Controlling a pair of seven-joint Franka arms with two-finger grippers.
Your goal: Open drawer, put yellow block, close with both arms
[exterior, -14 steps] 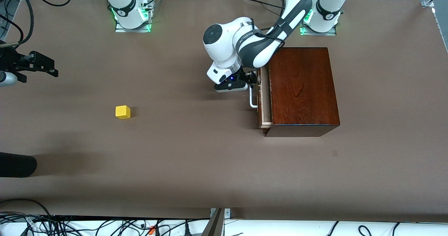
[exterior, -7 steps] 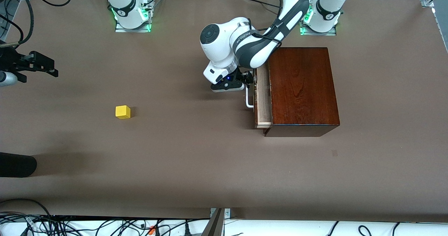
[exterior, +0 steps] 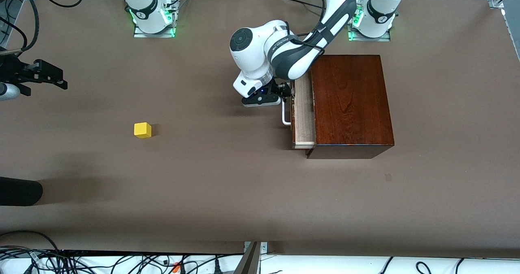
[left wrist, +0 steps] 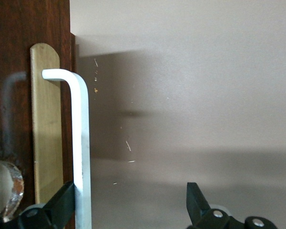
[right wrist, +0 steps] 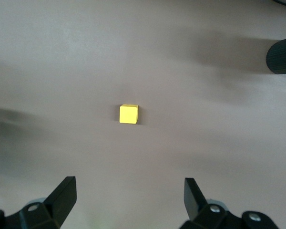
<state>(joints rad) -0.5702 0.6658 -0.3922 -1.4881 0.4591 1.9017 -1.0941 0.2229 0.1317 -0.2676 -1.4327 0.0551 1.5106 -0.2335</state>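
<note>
The dark mahogany box (exterior: pixel 349 103) stands near the left arm's base. Its drawer (exterior: pixel 304 117) is pulled partly out and shows a pale wood tray. My left gripper (exterior: pixel 284 94) is open at the white bar handle (exterior: pixel 286 117). In the left wrist view the handle (left wrist: pixel 81 143) rests against one finger (left wrist: pixel 62 202) of my left gripper (left wrist: pixel 131 205), and the other finger is well apart from it. The yellow block (exterior: pixel 142 130) lies on the table toward the right arm's end. My right gripper (exterior: pixel 63 79) hangs open and empty above it; the right wrist view shows the block (right wrist: pixel 128 114) below my right gripper (right wrist: pixel 128 200).
A black cylinder (exterior: pixel 20 190) juts in at the table edge toward the right arm's end, nearer the front camera than the block; it also shows in the right wrist view (right wrist: pixel 281 55). Cables (exterior: pixel 122 262) run along the near edge.
My left gripper has moved toward the right arm's end with the handle, and the drawer has slid farther out of the box. The right arm and the block have not moved.
</note>
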